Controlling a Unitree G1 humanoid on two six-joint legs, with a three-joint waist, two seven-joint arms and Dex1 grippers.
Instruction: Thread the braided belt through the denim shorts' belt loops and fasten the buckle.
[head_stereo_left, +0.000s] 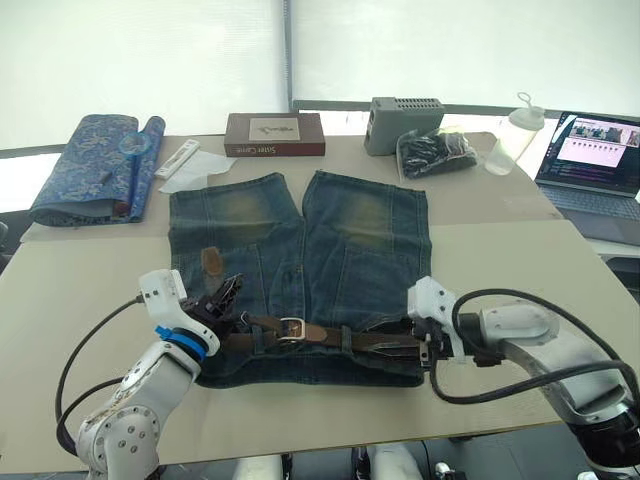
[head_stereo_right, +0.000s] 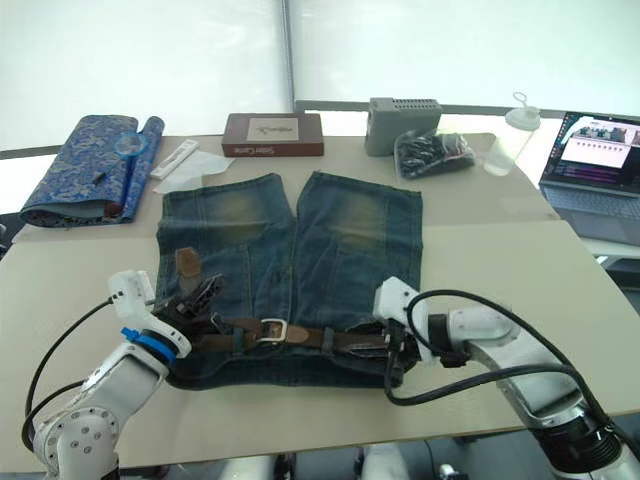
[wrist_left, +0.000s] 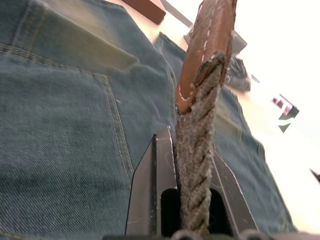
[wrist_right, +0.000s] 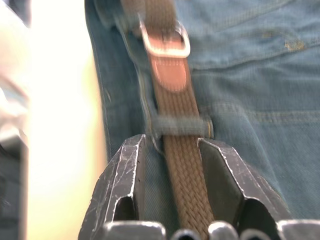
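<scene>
The denim shorts (head_stereo_left: 350, 240) lie flat on the table with the waistband toward me. The braided belt (head_stereo_left: 370, 340) runs along the waistband, and its silver buckle (head_stereo_left: 291, 328) sits near the middle. My left gripper (head_stereo_left: 226, 295) is at the waistband's left end, shut on the braided belt (wrist_left: 195, 165). The belt's brown leather tip (wrist_left: 210, 35) stands up beyond the fingers. My right gripper (wrist_right: 172, 142) is at the waistband's right end, open, its fingers straddling the belt just short of a belt loop (wrist_right: 180, 125). The buckle (wrist_right: 165, 37) lies further along.
At the back left lies a blue patterned folded cloth (head_stereo_left: 90, 165). A brown box (head_stereo_left: 274, 134), a grey box (head_stereo_left: 403, 122) and a black bag (head_stereo_left: 435, 152) stand behind the shorts. A laptop (head_stereo_left: 590, 160) is open at the far right. The table's front edge is close.
</scene>
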